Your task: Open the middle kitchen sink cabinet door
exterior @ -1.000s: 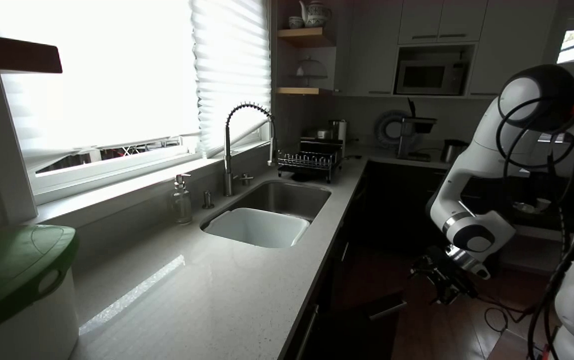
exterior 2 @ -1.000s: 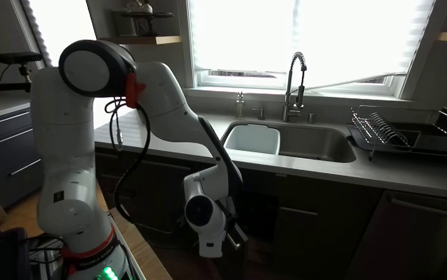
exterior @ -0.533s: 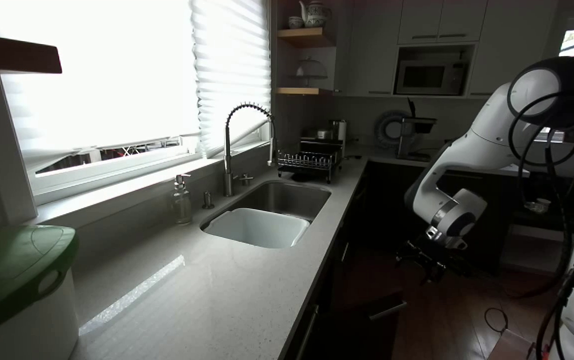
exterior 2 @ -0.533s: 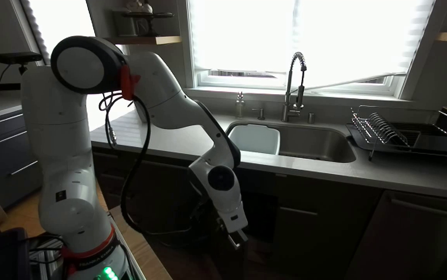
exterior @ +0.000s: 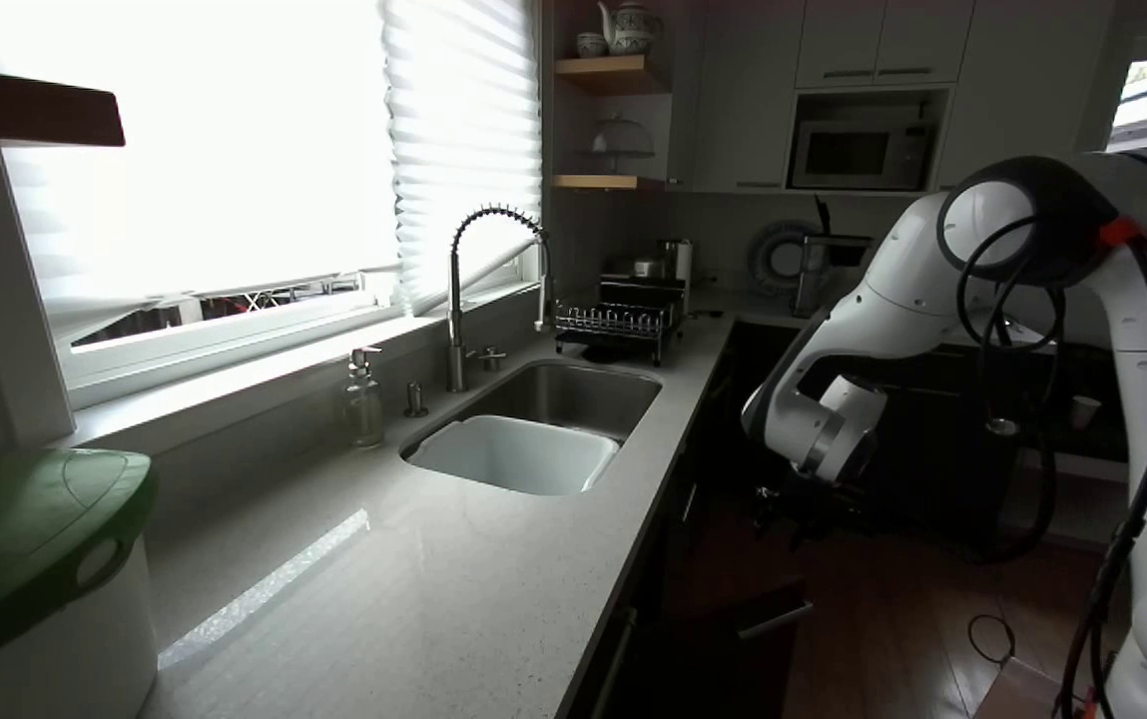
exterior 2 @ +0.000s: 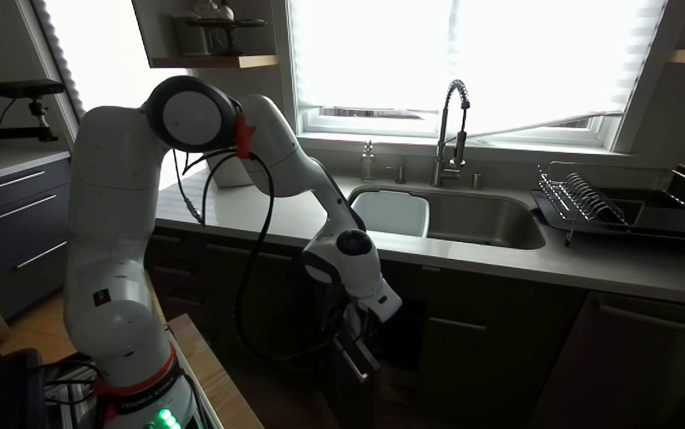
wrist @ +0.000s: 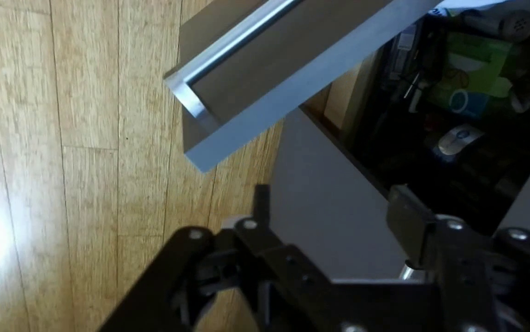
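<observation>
The sink cabinet door [wrist: 274, 55] stands open below the front edge of the bench [exterior: 443, 579], and a bump could close it.
The gripper [wrist: 331, 210] hangs released, fingers [wrist: 261, 205] apart, nothing between them; a low sweep towards that edge could catch the handle [wrist: 232, 42] or the door's top and push it back, and a lift too close in could strike the bench edge itself. How wide the gap is, I cannot tell. The door, likely the one asked for, sits below the end of the sink [exterior 2: 479, 217] holding the pale tub [exterior 2: 390, 213]. Against a second ago, the arm [exterior: 897, 305] reaches the gripper nearer the bench's front edge, while the door looks unmoved.
</observation>
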